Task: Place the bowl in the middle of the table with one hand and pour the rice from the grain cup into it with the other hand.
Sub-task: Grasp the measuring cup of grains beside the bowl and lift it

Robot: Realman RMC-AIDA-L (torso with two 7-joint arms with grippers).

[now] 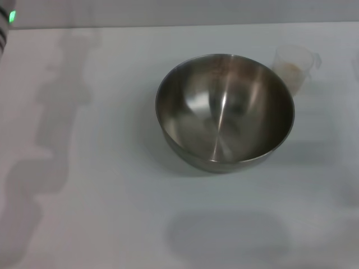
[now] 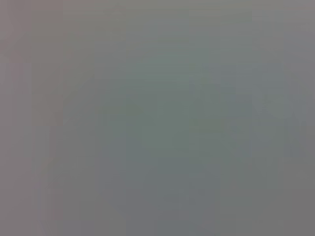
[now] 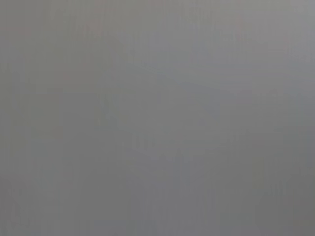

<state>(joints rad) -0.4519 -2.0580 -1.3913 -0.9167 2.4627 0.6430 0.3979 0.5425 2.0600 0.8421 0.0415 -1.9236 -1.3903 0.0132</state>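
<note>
A large stainless-steel bowl (image 1: 224,112) stands upright on the white table (image 1: 101,185), a little right of the middle in the head view. Its shiny inside holds nothing. Just behind its right rim stands the small translucent grain cup (image 1: 294,66), upright, with pale rice (image 1: 290,68) showing inside it. Neither gripper shows in the head view; only arm shadows fall across the table on the left. Both wrist views are a plain grey blur with no object or finger in them.
A dark arm part with a green light (image 1: 7,22) sits at the far left top corner. The table's back edge runs along the top of the head view. A soft shadow lies in front of the bowl.
</note>
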